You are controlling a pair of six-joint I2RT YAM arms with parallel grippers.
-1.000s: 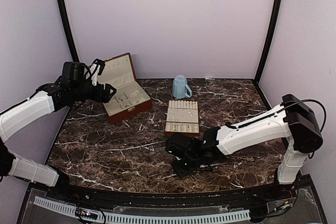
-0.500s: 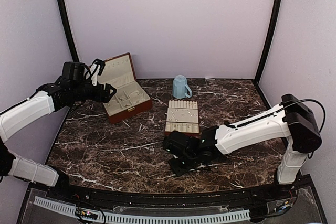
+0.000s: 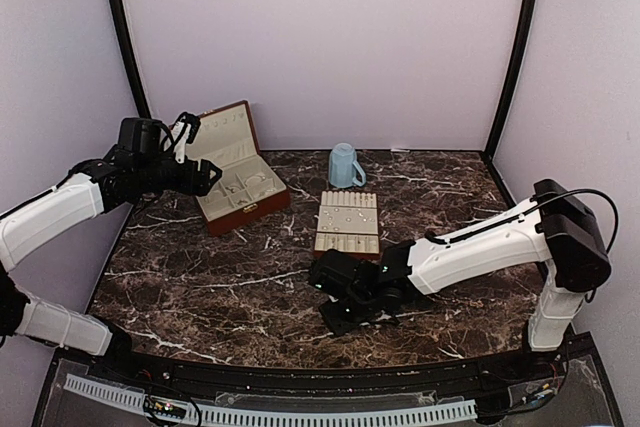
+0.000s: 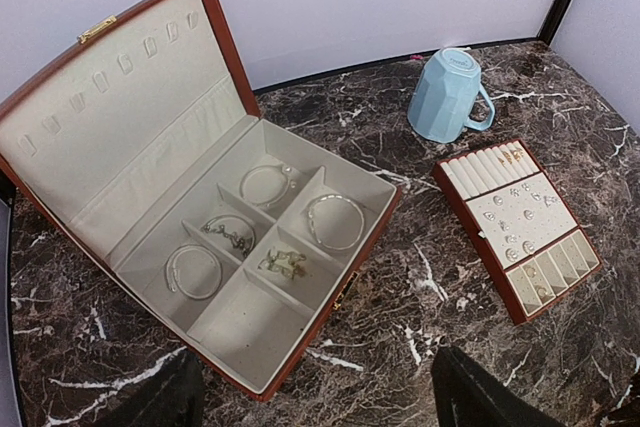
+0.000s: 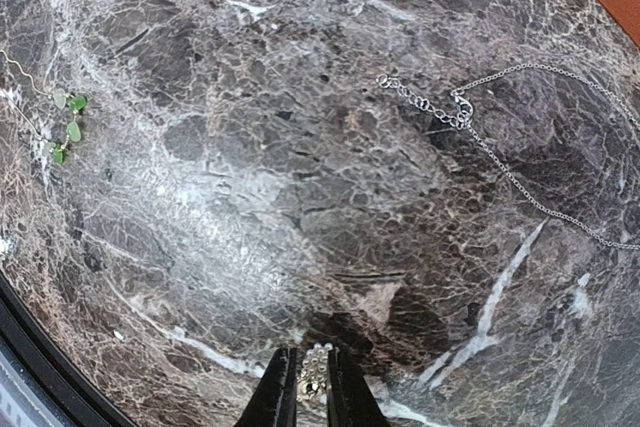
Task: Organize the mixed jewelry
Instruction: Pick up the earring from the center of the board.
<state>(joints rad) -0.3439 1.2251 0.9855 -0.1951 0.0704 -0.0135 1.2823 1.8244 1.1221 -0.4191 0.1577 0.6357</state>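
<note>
My right gripper [image 5: 310, 355] is low over the marble near the front edge, shut on a small silvery beaded jewelry piece [image 5: 316, 375] pinched between its fingertips. Loose on the marble beyond it lie a thin silver chain [image 5: 455, 112] and a green-leaf piece [image 5: 66, 119]. In the top view the right gripper [image 3: 338, 315] sits just below the cream slotted tray [image 3: 348, 222]. My left gripper [image 4: 320, 409] hangs open above the open reddish-brown box [image 4: 130, 117], nothing between its fingers. Bracelets [image 4: 335, 219] and chains [image 4: 285, 264] lie in the box's compartments.
A pale blue mug [image 3: 345, 165] stands upside down behind the tray. The tray [image 4: 462, 209] holds small rings and earrings. The box [image 3: 240, 187] stands at the back left with its lid raised. Purple walls close in the table on three sides.
The right gripper's fingers have closed in onto the beaded piece, and that arm has shifted slightly left. The left arm has not moved.
</note>
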